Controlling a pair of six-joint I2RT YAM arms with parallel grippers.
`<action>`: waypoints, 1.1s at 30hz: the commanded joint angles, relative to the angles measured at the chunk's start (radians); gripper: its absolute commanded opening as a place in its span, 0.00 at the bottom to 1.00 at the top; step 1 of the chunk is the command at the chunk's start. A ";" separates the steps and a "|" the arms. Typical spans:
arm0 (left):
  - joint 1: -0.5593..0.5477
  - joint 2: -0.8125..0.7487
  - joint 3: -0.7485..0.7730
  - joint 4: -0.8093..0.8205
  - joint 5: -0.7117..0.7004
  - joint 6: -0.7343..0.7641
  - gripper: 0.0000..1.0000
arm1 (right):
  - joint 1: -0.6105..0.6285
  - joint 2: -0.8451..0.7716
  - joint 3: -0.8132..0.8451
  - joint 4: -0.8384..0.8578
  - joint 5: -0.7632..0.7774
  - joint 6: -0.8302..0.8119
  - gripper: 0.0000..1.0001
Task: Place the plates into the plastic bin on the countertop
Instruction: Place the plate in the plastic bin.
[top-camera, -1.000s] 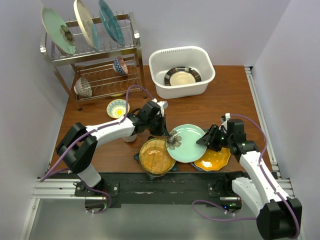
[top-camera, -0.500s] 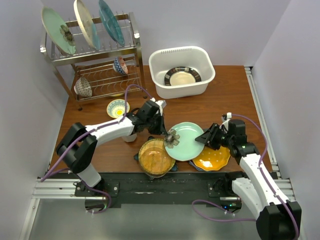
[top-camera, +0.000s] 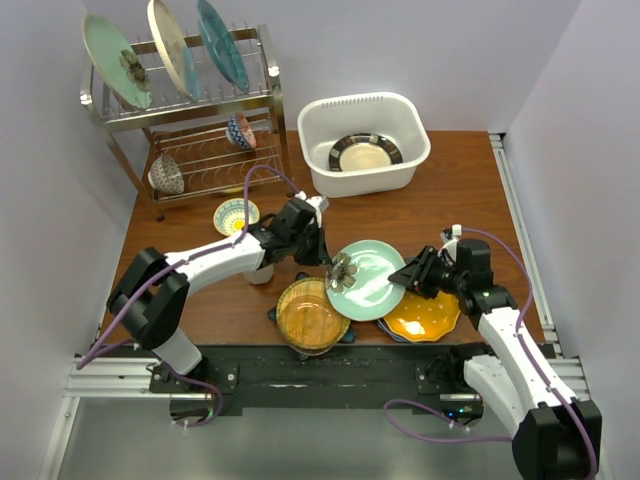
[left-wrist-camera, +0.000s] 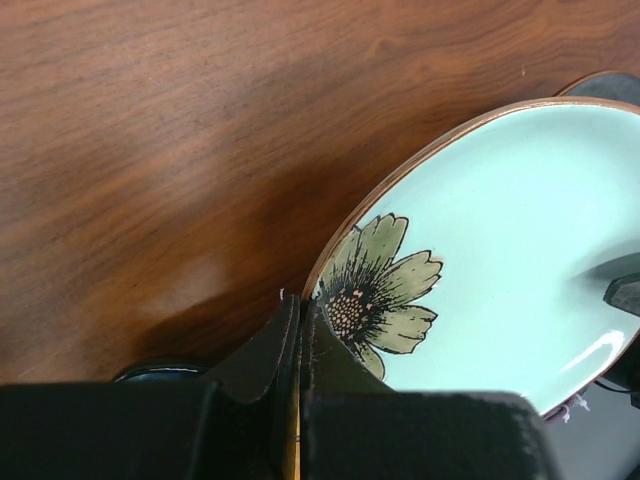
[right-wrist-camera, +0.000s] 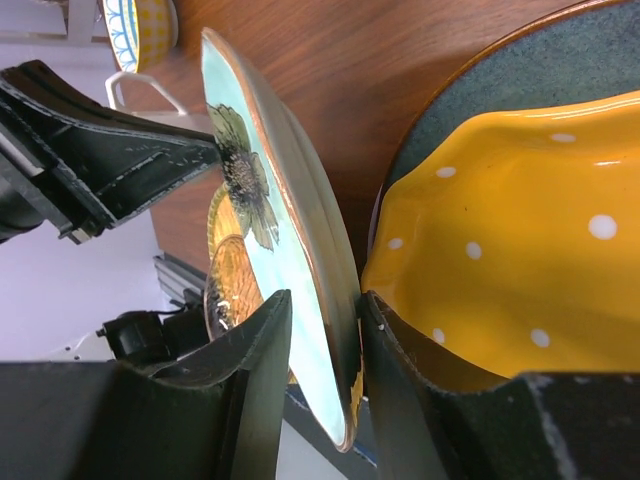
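Observed from the near side of the bench (top-camera: 440, 210).

Mint plate (top-camera: 368, 280) (left-wrist-camera: 500, 250) (right-wrist-camera: 228, 100): held between the two arms in front of the bin (top-camera: 315, 115), well apart from it. It is tilted, with its flowered edge toward the left arm, and in the right wrist view it is nearly edge-on.

Left gripper (top-camera: 333, 265) (left-wrist-camera: 300, 320): closed to a thin slit on the plate's rim right at the flower, one finger on each face.

Right gripper (top-camera: 398, 282) (right-wrist-camera: 322, 320): closing on the opposite rim, its fingers on either side of the plate edge with little gap to spare.

Beneath and right of the mint plate, an orange plate (top-camera: 428, 318) (right-wrist-camera: 500, 260) lies on a dark teal plate (right-wrist-camera: 520, 80). Whether the mint plate touches the orange one cannot be told.

To the left, an amber plate (top-camera: 308, 315) sits on a star plate (top-camera: 272, 313) at the front edge. The mint plate's flowered edge overlaps the amber plate in the overhead view.

Bin: stands at the back of the bench with a striped plate (top-camera: 365, 152) lying flat inside.

Rack (top-camera: 268, 70): at the rear left, with three plates on edge in the top tier and bowls below. A small bowl (top-camera: 235, 215) stands on the bench just in front of it.
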 joint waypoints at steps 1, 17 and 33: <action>-0.019 -0.068 0.032 0.121 0.091 -0.029 0.00 | 0.009 0.005 0.017 0.115 -0.142 0.032 0.36; -0.019 -0.091 0.031 0.126 0.089 -0.036 0.00 | 0.009 0.006 0.002 0.137 -0.166 0.033 0.05; -0.019 -0.144 0.029 0.118 0.055 -0.023 0.06 | 0.010 0.007 -0.009 0.143 -0.166 0.038 0.00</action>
